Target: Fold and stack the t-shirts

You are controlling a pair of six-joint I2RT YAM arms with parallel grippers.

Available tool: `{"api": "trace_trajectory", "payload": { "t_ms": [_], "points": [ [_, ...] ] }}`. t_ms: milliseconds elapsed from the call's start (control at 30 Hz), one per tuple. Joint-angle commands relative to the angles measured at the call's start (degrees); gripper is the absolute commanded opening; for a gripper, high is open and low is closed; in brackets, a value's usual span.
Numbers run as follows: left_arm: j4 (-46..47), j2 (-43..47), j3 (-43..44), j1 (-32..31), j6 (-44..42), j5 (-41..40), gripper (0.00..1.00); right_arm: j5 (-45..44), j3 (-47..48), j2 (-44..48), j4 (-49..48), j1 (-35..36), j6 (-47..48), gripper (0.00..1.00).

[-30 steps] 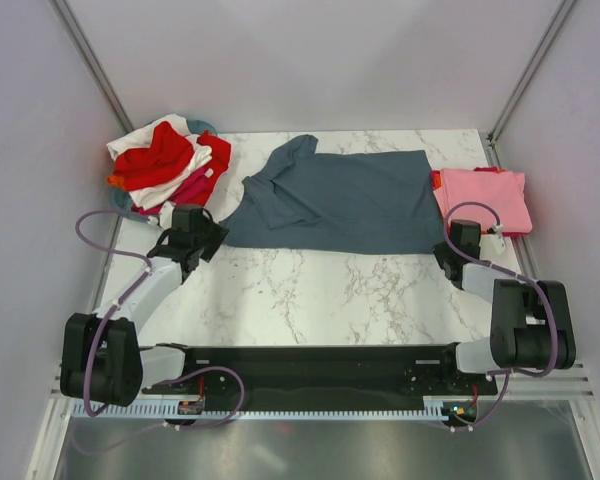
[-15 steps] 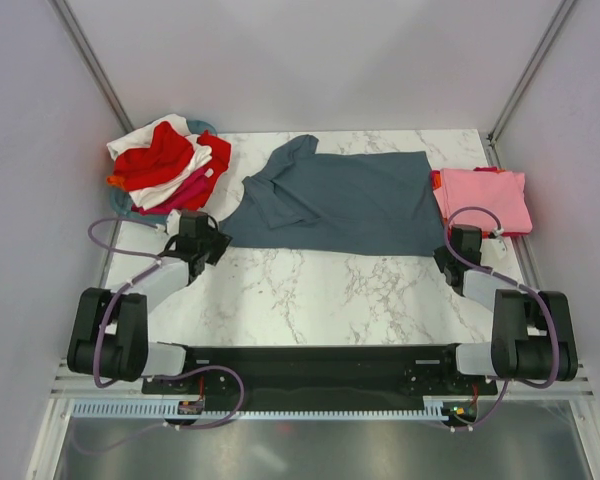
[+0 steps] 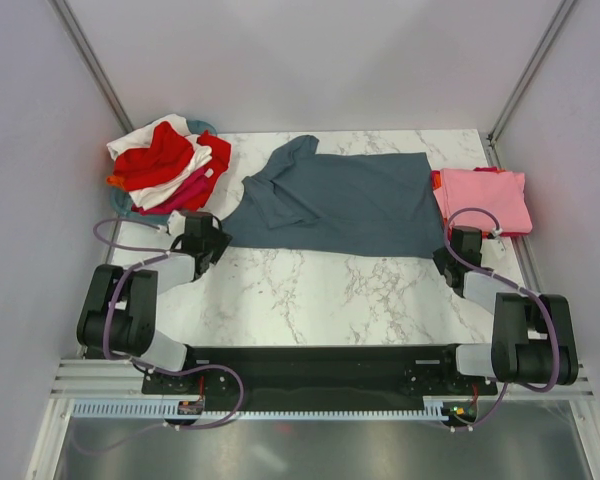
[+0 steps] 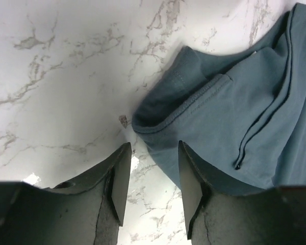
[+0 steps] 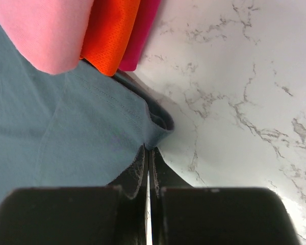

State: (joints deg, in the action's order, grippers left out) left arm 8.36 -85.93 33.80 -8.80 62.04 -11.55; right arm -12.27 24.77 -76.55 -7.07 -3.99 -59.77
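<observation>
pile [image 3: 165, 165]: unfolded red, white and magenta shirts heaped at 10 o'clock on the table [image 3: 310, 290], on top of the basket [image 3: 120, 204]; probably the stock waiting to be folded.
left gripper [image 4: 154, 150]: low over the marble at the grey shirt's [image 3: 340, 205] 8 o'clock corner. Jaws part-way apart, holding nothing; bare marble showed between them. The rolled hem lay just ahead at 1 o'clock of the tips, with cloth against the outer side of the right finger. Looked lined up to take that corner.
grey shirt: spread flat across the middle of the table from 11 to 1 o'clock. Collar end and one sleeve turned over toward 10 o'clock, body running out to 3 o'clock. Laid open so both near corners could be reached; not folded yet.
right gripper [image 5: 148, 153]: at the shirt's 4 o'clock corner, jaws pressed together right on the hem tip. Looked like a pinch on the cloth, though how much cloth sat between the pads was hard to tell.
stack [image 3: 485, 198]: folded pink shirt on top at 2 o'clock. An orange shirt [image 5: 112, 30] and a magenta shirt [image 5: 143, 30] peeked out below it. Its near edge overlapped the grey shirt's edge. Probably where finished shirts go.
step: judged as gripping both near corners, ready for the first fold away toward 12 o'clock; the left side was not gripped yet.
</observation>
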Motion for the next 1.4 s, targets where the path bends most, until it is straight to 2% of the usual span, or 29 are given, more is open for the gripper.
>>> {"api": "trace_trajectory", "payload": {
  "t_ms": [0, 100, 133, 233, 533, 667, 933, 1000, 1033, 1133, 1367],
  "points": [
    [1.66, -1.25, 0.74, 0.18, 2.56, -6.02, 0.48, 0.76, 1.15, 1.41, 0.92, -0.23, 0.36, 0.0],
    [1.57, -2.74, 1.53, 0.36, 2.47, -6.55, 0.32, 1.29, 1.5, 1.58, 1.36, -0.23, 0.18, 0.0],
    [1.05, -2.93, 1.79, 0.36, 2.38, -6.82, 0.16, 1.11, 1.42, 2.02, 1.53, -0.23, 0.09, 0.0],
    [-0.62, -3.72, 3.63, 0.53, 1.07, -8.4, 0.02, 1.2, 1.42, 2.55, 1.88, -0.23, 0.09, 0.0],
    [-8.09, -0.56, 8.47, 1.33, 0.98, -8.4, 0.02, 0.41, 2.12, 5.27, 4.61, -0.23, -0.17, 0.0],
    [-12.66, 3.74, 8.83, 1.41, 1.24, -8.4, 0.02, -0.29, 3.7, 7.38, 6.89, -0.14, 0.62, 0.0],
    [-13.55, 7.09, 1.45, 1.41, 4.67, -6.47, 0.02, 0.85, 2.03, 8.88, 8.92, -0.23, 0.0, 0.0],
    [-13.2, 7.44, -0.22, 1.41, 4.49, -5.24, 0.11, 1.11, 1.42, 8.97, 9.0, -0.23, 0.09, 0.0],
    [-12.59, 7.79, -0.66, 1.41, 4.06, -4.89, 0.29, 1.2, 1.24, 9.14, 8.92, -0.23, 0.09, 0.0],
    [-11.35, 8.5, -1.81, 1.41, 2.65, -4.18, 0.52, 1.11, 0.89, 9.14, 8.92, -0.23, 0.18, 0.0],
    [-6.25, 6.49, -2.87, 1.59, 2.56, -2.33, 0.55, 1.29, 0.54, 8.7, 9.0, -0.23, 0.09, 0.0]
  ]
}}
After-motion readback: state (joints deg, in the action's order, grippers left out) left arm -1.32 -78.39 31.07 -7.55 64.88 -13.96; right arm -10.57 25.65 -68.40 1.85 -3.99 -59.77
